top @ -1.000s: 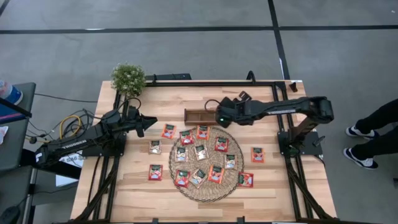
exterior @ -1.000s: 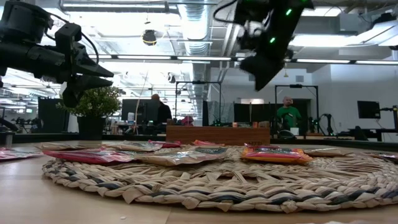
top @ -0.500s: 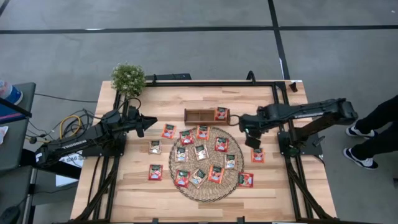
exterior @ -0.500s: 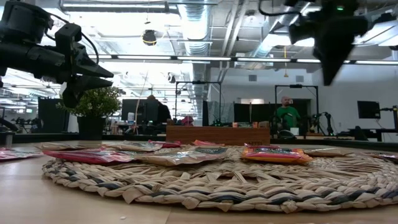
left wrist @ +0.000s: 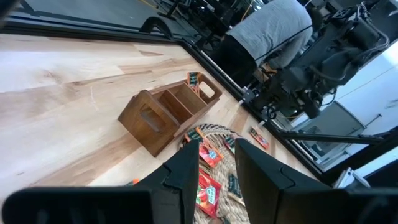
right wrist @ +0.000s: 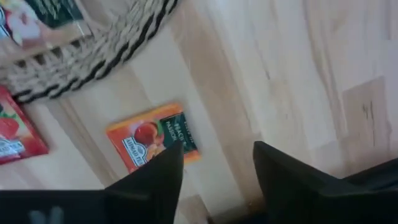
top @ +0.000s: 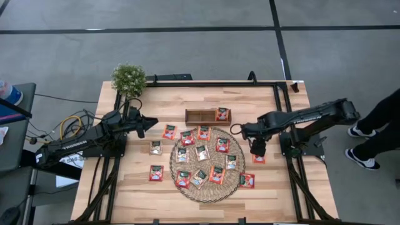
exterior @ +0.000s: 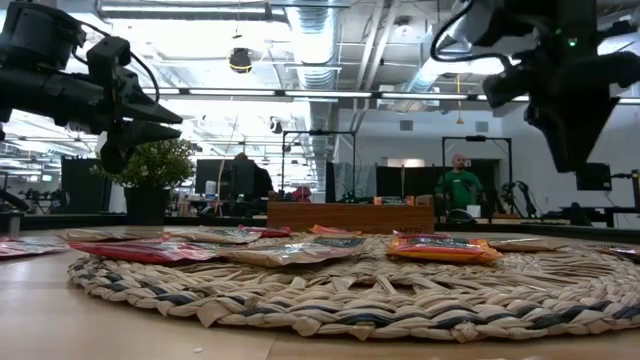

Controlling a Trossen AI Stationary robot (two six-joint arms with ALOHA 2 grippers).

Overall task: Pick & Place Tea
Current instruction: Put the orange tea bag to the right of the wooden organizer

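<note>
One sachet (top: pixel 222 114) in wooden tray (top: pixel 200 116)'s end compartment

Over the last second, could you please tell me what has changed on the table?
The right gripper left the wooden tray, where a tea sachet now sits in the right-end compartment, swung to the table's right side, and now hangs open above the lone sachet beside the wicker mat. The left gripper and the other sachets stayed put.
</note>
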